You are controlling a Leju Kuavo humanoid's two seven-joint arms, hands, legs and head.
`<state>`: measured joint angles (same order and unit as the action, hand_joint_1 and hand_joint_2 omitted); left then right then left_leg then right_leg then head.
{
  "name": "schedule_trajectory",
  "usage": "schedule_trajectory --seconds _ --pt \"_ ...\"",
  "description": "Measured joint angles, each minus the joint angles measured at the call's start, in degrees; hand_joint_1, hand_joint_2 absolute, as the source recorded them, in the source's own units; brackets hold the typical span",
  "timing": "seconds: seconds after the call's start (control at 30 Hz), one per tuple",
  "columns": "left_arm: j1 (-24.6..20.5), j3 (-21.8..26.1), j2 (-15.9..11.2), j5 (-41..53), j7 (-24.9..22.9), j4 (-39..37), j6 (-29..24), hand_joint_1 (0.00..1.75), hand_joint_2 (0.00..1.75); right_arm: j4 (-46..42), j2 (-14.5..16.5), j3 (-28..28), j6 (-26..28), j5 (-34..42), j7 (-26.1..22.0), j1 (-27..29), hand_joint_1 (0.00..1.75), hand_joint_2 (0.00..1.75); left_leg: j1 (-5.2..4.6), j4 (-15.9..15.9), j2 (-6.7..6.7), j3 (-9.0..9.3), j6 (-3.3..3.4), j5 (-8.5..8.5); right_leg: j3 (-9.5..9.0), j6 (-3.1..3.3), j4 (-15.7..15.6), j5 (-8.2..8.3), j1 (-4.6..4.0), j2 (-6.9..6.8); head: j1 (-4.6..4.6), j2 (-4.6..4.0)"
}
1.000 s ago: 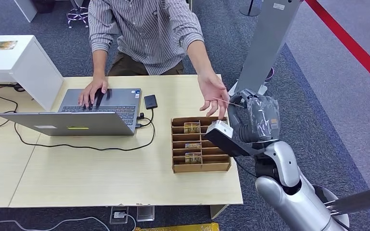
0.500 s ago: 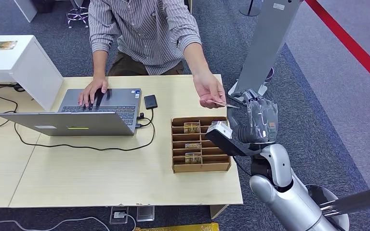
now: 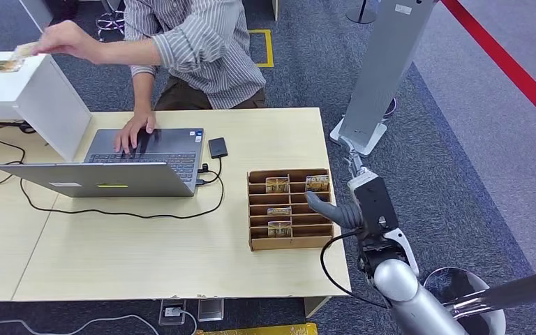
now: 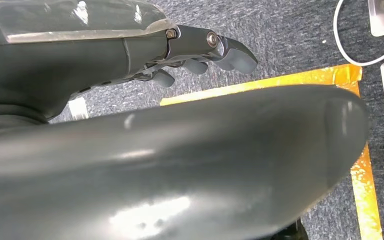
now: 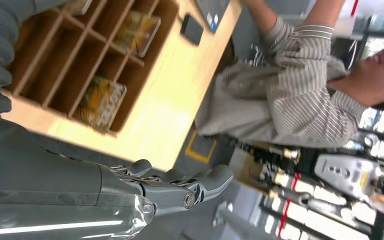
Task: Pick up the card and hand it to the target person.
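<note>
I judge handover complete: my right hand [image 3: 349,209] is empty, fingers apart, beside the card tray [image 3: 291,242]. The card [image 3: 24,50] is far off in the person's hand [image 3: 70,38]. Left hand [image 4: 200,55] hangs empty. Next: lower arm.

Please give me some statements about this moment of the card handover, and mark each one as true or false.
1. The right hand holds a card. False: it holds nothing, and its fingers are apart.
2. The person's raised hand holds a card over the white box. True.
3. The person's other hand rests on the laptop. True.
4. The cardboard tray is empty. False: cards stand in several compartments.
5. The left hand is over the table. False: it hangs above the carpet.
</note>
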<state>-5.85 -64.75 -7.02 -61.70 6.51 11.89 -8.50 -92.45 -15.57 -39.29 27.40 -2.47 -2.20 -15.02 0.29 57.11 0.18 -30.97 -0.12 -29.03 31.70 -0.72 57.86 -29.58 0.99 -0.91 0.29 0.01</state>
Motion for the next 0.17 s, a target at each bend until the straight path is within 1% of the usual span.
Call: schedule_trajectory --seconds 0.13,0.17 --pt "0.2 0.0 0.0 -0.5 -0.2 0.0 -0.3 0.00 0.00 -0.7 -1.0 1.6 -5.0 8.8 -1.0 3.3 0.00 1.75 0.00 0.0 0.00 -0.03 0.00 -0.01 0.01 0.00 0.0 0.00 0.00 0.01 0.12 -0.01" --pt "0.2 0.0 0.0 -0.6 -0.3 0.0 -0.4 0.00 0.00 -0.7 -1.1 1.9 -5.5 10.0 -1.1 3.7 0.00 1.75 0.00 0.0 0.00 -0.04 0.00 -0.01 0.02 0.00 0.0 0.00 0.00 0.01 0.15 0.00"
